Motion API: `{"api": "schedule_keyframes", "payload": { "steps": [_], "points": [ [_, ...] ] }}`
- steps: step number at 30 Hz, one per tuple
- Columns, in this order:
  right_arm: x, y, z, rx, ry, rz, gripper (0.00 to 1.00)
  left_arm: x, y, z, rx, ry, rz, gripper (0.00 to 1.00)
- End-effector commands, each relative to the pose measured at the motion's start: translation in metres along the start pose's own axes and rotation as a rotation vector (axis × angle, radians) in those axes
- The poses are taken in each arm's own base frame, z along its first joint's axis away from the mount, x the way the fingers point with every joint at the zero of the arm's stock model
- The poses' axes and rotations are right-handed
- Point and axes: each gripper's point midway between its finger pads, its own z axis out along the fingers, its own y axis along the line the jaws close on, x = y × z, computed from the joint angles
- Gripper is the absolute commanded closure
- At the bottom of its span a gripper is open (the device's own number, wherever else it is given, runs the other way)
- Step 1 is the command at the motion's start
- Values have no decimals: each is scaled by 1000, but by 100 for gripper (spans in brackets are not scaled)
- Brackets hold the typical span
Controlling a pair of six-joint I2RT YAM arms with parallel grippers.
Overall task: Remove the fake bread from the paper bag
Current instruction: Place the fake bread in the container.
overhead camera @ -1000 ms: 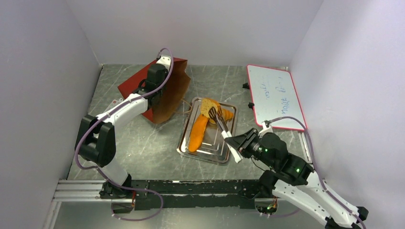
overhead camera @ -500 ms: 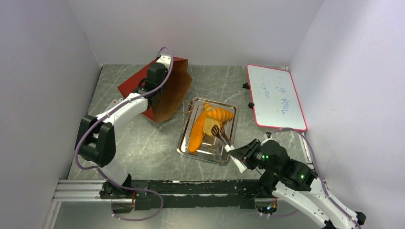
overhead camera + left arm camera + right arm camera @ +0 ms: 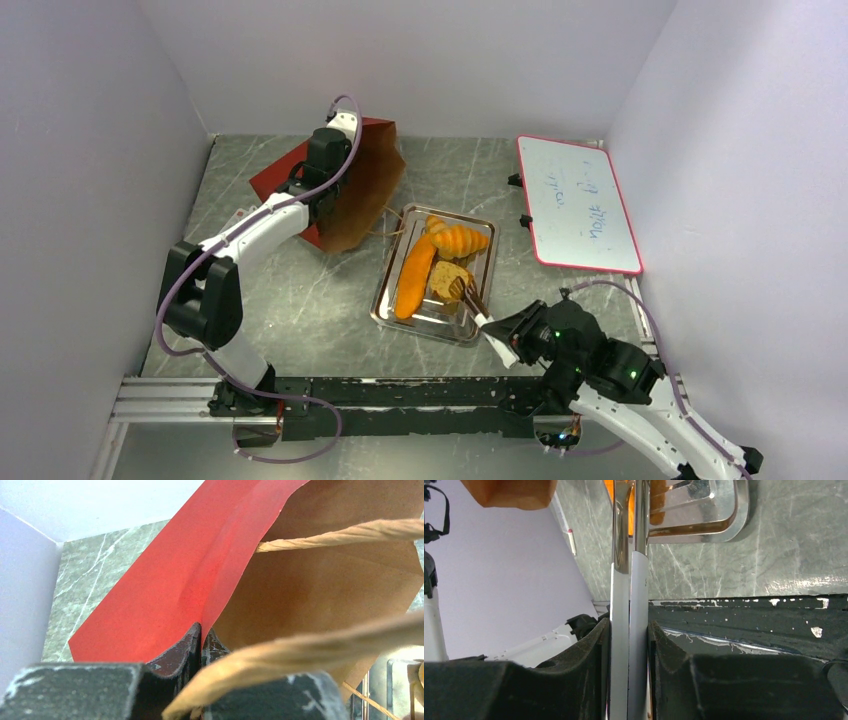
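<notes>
The rust-red paper bag [image 3: 285,172] lies at the back left, its brown mouth facing the tray; it fills the left wrist view [image 3: 165,590]. My left gripper [image 3: 322,203] [image 3: 201,630] is shut on the bag's upper mouth edge. A tan cord handle [image 3: 340,535] crosses that view. On the silver tray [image 3: 455,327] lie a long orange loaf [image 3: 413,277], a ridged croissant [image 3: 460,240] and a tan bread slice [image 3: 445,279]. My right gripper [image 3: 505,335] [image 3: 629,627] is shut on metal tongs [image 3: 470,298] [image 3: 629,580], whose tips are at the slice.
A red-framed whiteboard [image 3: 580,200] lies at the back right. Walls close in the left, back and right sides. The black rail [image 3: 400,392] runs along the near edge. The tray corner [image 3: 724,510] shows in the right wrist view.
My right arm has drawn back toward the near edge, and the tongs have carried the bread slice from the tray's far end to its near half. The left gripper has held still on the bag.
</notes>
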Motion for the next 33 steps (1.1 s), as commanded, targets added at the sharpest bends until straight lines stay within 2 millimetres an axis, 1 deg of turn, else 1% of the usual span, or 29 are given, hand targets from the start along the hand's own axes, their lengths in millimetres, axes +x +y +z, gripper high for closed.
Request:
{"api": "schedule_keyframes", "payload": {
  "steps": [1,7,15,20,24,29,33],
  "points": [
    [-5,-2,-3,4,-24,43,68,-20,-4,-1,15,-49,-19,93],
    [-9,-7,-9,22,-50,61,60,-19,-5,-1,17,-47,-18,93],
    [-20,-5,-23,40,-100,61,59,-21,-10,0,20,-49,-16,93],
    [-26,3,-30,36,-129,41,58,-21,-13,1,23,-47,-12,93],
    [-28,8,-34,39,-143,23,58,-22,-13,1,21,-48,-11,93],
    [-32,4,-37,56,-160,23,59,-23,-11,-1,14,-55,-8,93],
    [-33,-4,-39,84,-169,30,67,-25,-10,-3,10,-61,-12,93]
  ]
}}
